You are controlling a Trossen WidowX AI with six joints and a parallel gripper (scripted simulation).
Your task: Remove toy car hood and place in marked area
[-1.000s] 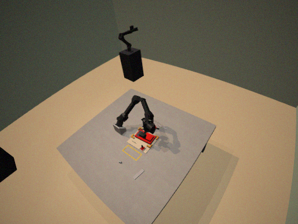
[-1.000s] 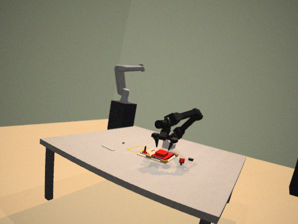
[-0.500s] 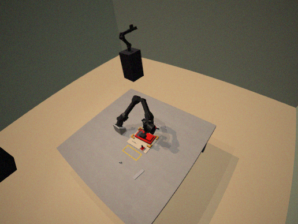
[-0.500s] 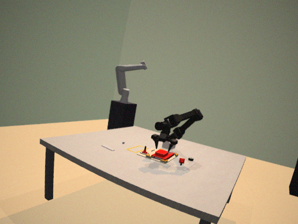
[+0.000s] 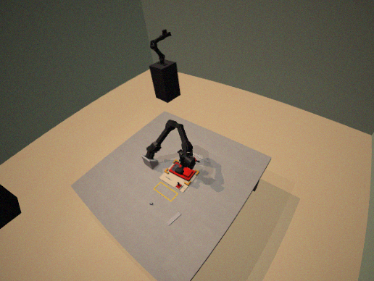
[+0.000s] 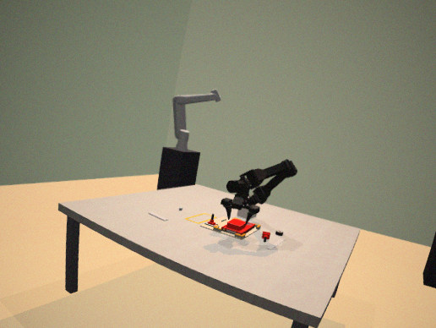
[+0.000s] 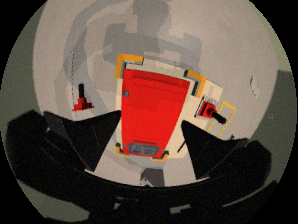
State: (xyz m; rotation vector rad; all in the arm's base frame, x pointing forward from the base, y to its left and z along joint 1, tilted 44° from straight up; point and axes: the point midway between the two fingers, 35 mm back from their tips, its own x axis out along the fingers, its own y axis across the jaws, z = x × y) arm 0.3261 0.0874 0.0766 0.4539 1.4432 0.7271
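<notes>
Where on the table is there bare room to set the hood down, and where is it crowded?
Free: inside the yellow outline, and the grey stretch between it and the white strip. Crowded: around the red car under the open gripper, with small parts beside it.

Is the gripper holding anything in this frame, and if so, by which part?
Nothing is held. The gripper is open, its fingers standing wide on either side above the red hood, not touching it.
</notes>
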